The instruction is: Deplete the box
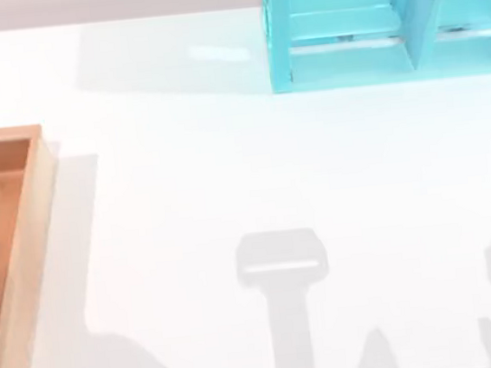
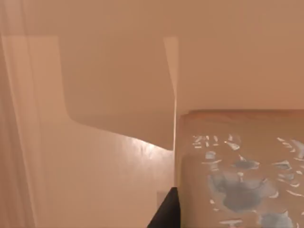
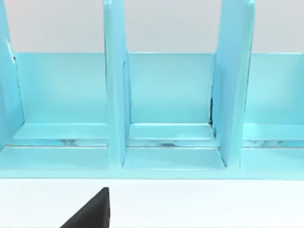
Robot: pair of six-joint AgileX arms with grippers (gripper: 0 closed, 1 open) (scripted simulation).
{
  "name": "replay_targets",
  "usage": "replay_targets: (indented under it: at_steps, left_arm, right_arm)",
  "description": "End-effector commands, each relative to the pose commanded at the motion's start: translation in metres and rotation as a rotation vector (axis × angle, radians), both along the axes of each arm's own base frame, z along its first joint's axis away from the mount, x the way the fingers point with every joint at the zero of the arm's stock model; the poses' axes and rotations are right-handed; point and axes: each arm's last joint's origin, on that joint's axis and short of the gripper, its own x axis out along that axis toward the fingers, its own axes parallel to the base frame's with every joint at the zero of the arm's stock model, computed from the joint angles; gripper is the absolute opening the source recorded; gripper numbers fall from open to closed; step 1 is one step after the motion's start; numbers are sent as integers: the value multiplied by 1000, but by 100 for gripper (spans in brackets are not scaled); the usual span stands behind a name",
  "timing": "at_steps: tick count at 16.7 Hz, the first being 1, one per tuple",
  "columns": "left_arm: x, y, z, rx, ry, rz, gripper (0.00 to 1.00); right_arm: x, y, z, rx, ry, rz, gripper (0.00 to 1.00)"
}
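The box (image 1: pixel 34 230), a shallow wooden bin with thick light-tan walls and an orange-brown inside, lies at the table's left edge, cut off by the top view's border. The left wrist view looks closely at its orange-brown inner surfaces (image 2: pixel 95 166). There a tan object with a blotchy blue and white pattern (image 2: pixel 242 180) rests, right beside a dark part of my left gripper (image 2: pixel 164 213). A dark part of my right gripper (image 3: pixel 90 213) hangs over the white table, facing the shelf.
A cyan shelf unit (image 1: pixel 363 51) with upright dividers stands at the back right; the right wrist view faces its compartments (image 3: pixel 168 95). White tabletop (image 1: pixel 227 168) spreads between box and shelf, with arm shadows along the front edge.
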Motion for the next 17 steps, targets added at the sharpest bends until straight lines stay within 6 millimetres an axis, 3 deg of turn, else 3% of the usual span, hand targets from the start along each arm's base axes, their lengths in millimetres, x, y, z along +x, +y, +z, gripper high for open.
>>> replay_targets:
  at_steps: [10,17]
  left_arm:
    - [1,0,3,-1,2,-3,0]
    - [9,4,64,-6,13,-3,0]
  right_arm:
    - [0,0,0,0,0,0,100]
    - [0,0,0,0,0,0,100]
